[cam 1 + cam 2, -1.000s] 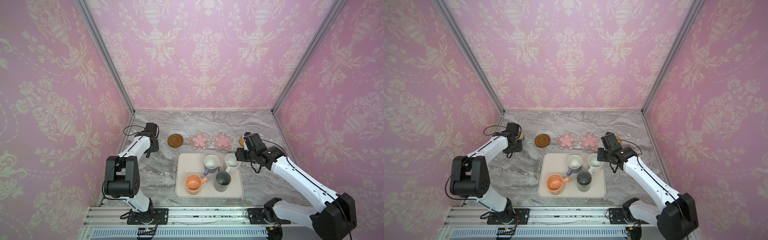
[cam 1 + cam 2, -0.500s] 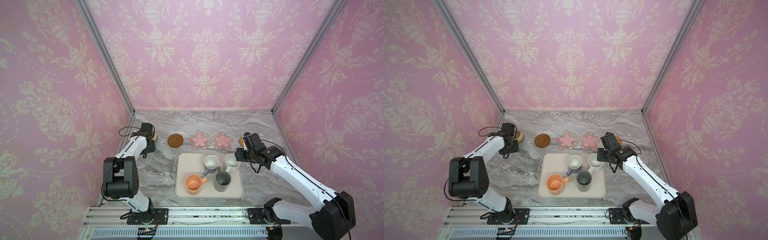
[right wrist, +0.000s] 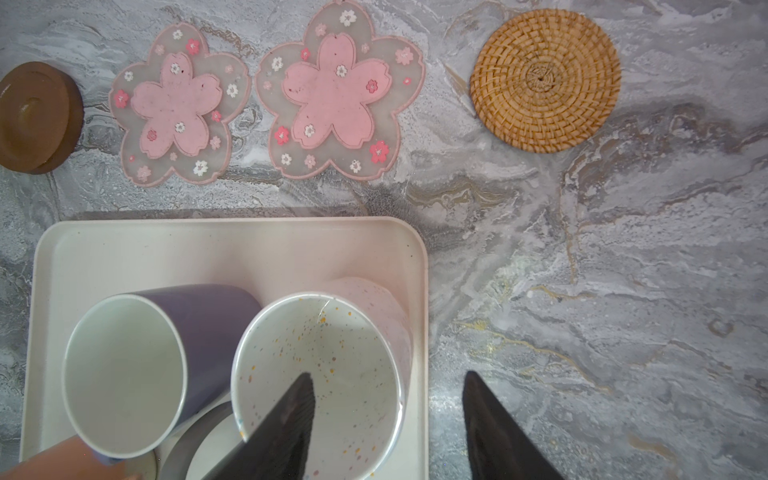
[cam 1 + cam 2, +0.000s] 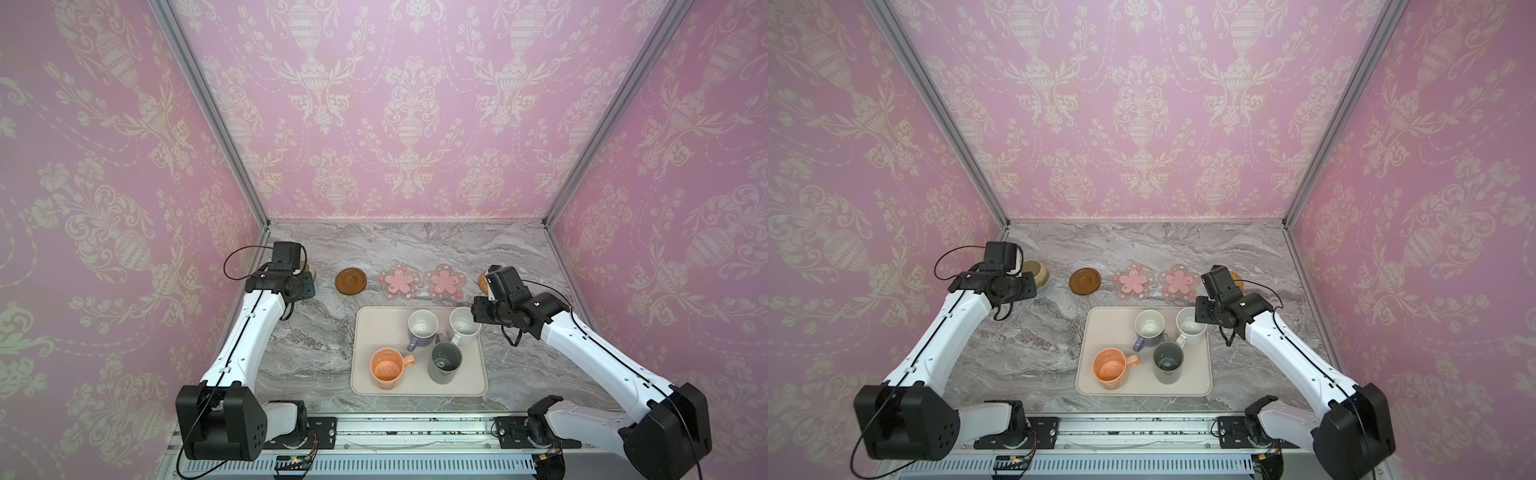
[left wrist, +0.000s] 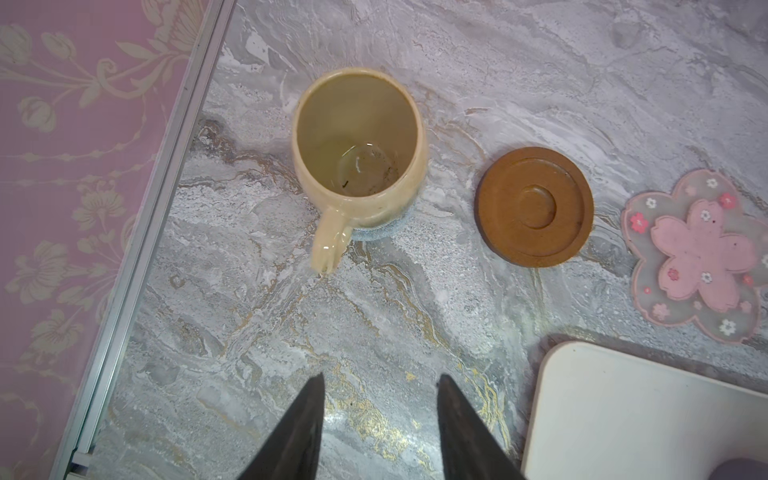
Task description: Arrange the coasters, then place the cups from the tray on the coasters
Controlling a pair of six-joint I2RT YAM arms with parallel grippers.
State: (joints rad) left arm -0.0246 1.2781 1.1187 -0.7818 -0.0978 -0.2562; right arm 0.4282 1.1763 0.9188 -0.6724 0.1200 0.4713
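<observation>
Soft, even, bright light, probably from overhead; the tray (image 3: pixel 208 249) throws only a thin shadow along its upper edge. Wide-angle perspective splays the walls (image 4: pixel 407 104) in both top views. At the bottom edge the left claw (image 5: pixel 380 380) and right claw (image 3: pixel 388 376) look blurred.

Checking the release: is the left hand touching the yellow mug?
Apart. The left wrist view shows bare marble between the left hand and the handle of the yellow mug; the hand is open and empty.
</observation>
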